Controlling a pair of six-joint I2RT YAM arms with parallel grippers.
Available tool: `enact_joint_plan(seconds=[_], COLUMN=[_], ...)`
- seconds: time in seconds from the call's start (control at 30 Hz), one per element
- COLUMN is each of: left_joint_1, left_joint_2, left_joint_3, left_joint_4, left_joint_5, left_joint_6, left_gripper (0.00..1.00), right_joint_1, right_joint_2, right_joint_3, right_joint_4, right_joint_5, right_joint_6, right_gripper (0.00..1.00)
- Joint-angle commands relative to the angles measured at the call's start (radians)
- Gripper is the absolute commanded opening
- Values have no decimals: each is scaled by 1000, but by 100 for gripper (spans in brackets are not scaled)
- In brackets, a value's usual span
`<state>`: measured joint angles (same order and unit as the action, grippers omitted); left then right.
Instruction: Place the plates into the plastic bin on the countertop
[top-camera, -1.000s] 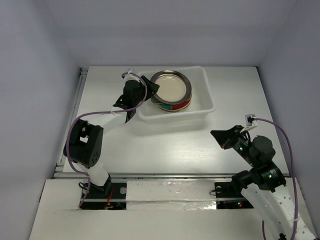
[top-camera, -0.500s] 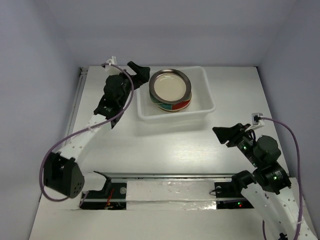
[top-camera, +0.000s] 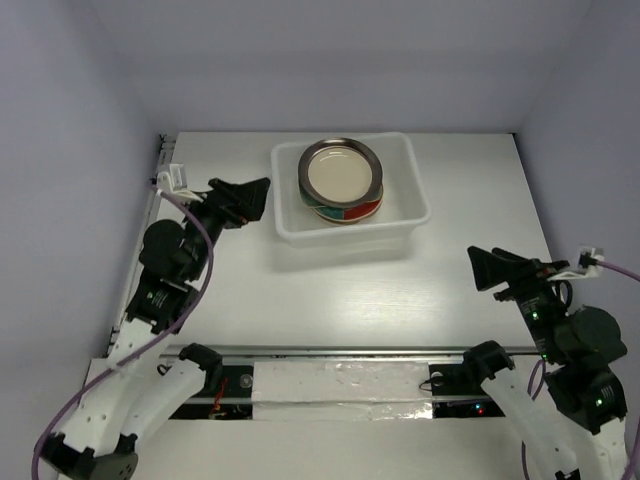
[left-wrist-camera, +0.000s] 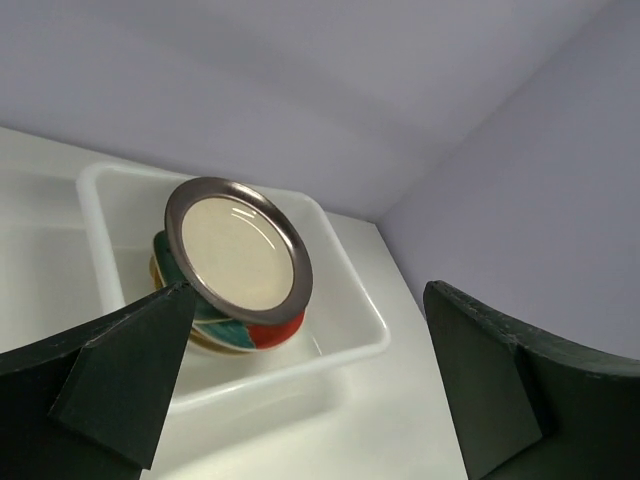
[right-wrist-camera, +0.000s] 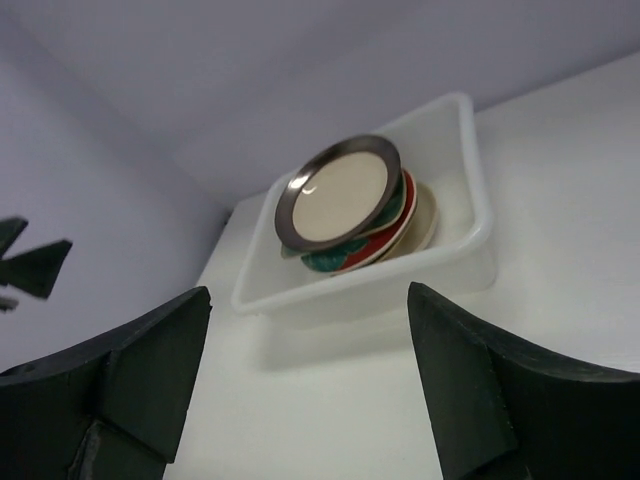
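plates: every plate you can see sits in one stack (top-camera: 343, 185) inside the plastic bin (top-camera: 345, 238), about mid-floor; bare bin floor shows on either side of it
top plate (top-camera: 342, 173): cream, round, dark-rimmed; it rests tilted on the ones beneath, not flat; your left wrist view shows the lean best
below it: a red-and-teal plate (top-camera: 352, 210) peeks out at the near edge; a tan edge shows lower down in the wrist views; you cannot make out the rest of the pile
bin: translucent white, upright on the far half of the countertop (top-camera: 330, 290), roughly centred, a long side facing the arm bases
left gripper (top-camera: 256, 200): jaws released, spread wide, nothing between them; it hangs just beside the bin's left end, apart from it, tips aimed at the bin
right gripper (top-camera: 478, 268): jaws released too, wide and empty; it sits over the right near part of the countertop, well apart from the bin, tips pointing left
right wrist view: its fingers (right-wrist-camera: 130, 380) frame the bin and pile in the distance; the left gripper's tips show at the far left edge
cables: a purple cable (top-camera: 190, 235) loops along your left arm; another runs off the right wrist
surround: pale lavender walls (top-camera: 330, 70) on three sides
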<state>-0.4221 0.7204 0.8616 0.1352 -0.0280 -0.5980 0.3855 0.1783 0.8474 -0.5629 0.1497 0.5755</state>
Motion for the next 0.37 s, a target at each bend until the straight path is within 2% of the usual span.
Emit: enact_joint_plan(seconds=[0.0,0.07,0.17,0.2,0.33], left_joint_1=[-1,-1,-1,-1,-1], left_joint_2=[-93,-145,-191,-199,-211], left_joint_3=[-38,-76,-119,-125,-136], left_joint_4=[-91,-118,-134,-156,-195], left_joint_5=[61,77,96,92,89], left_joint_6=[64,70,84,92,119], left_gripper=[99,99,99,99,99], right_joint_1=[-4,-4,-4,-4,-4], right_joint_2=[-42,-49,-48,-45,-27], right_joint_3=[39,32,13,7,-5], right_joint_4=[-32,-25,-12,-6,14], right_joint_5=[125,137,133,128,109], right_joint_6=[-29,-28,-19,-11,-3], right_gripper=[84,82,70,63,55])
